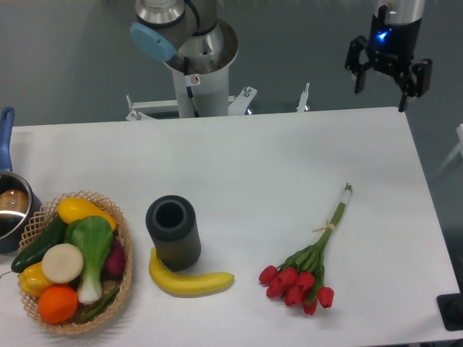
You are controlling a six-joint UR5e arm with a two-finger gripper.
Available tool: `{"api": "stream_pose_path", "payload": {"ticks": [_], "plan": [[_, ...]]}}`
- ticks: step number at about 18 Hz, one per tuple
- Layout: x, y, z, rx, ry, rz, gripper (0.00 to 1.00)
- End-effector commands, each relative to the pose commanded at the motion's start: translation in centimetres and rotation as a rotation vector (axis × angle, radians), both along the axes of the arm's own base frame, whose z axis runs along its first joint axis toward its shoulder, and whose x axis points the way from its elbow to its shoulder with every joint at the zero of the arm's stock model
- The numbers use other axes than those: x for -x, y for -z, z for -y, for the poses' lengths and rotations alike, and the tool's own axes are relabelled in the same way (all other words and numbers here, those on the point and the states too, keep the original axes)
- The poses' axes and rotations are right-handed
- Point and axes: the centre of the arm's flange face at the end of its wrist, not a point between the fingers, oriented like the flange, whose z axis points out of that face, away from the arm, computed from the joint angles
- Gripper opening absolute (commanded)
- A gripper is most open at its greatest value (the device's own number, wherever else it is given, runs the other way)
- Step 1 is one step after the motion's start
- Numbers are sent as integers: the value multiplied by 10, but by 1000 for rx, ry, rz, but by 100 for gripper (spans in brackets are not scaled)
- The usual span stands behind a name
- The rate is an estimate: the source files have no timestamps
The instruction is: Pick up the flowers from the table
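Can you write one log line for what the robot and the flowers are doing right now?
phase: before grasp | two-finger gripper: open, empty, high above far right edge | bunch of red tulips on green stems: lying flat on white table, untouched

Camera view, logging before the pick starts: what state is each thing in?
hand: open, raised beyond the table's far right corner, holding nothing
flowers: lying flat on the table, untouched
black cylinder: upright, open top
banana: lying against the cylinder's base
basket: full of produce

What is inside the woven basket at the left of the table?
The basket holds an orange, a yellow pepper, a cucumber, bok choy, a yellow squash, a pale round slice and something purple. Anything beneath them is covered.
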Motion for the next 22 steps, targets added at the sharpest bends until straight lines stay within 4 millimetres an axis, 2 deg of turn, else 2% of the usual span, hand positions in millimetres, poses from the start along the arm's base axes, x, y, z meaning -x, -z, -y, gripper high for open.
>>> {"api": "stream_pose_path", "payload": {"ticks": [9, 14, 17, 19, 22], "plan": [[2, 0, -1, -21, -51, -9, 100], [0, 14, -4, -33, -48, 14, 100], [-4, 26, -8, -82, -121, 66, 100], [-5, 35, -19, -86, -152, 95, 100], [-7, 59, -48, -82, -153, 154, 100]]}}
